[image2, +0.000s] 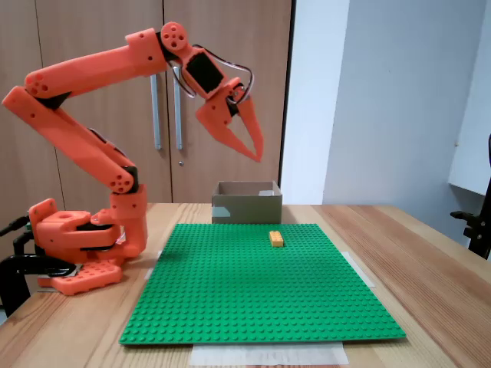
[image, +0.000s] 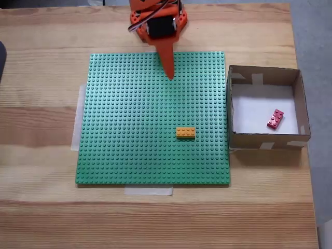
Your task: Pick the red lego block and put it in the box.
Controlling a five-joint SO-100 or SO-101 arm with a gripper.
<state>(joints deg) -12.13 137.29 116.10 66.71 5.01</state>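
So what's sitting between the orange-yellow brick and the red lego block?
In the overhead fixed view, bare green baseplate studs, then the box wall, separate the orange-yellow brick from the red lego block.

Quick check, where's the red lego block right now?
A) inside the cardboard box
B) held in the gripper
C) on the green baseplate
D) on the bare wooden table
A: in the fixed view from above, the red lego block lies on the white bottom of the box, while the gripper hangs over the baseplate's far edge holding nothing.
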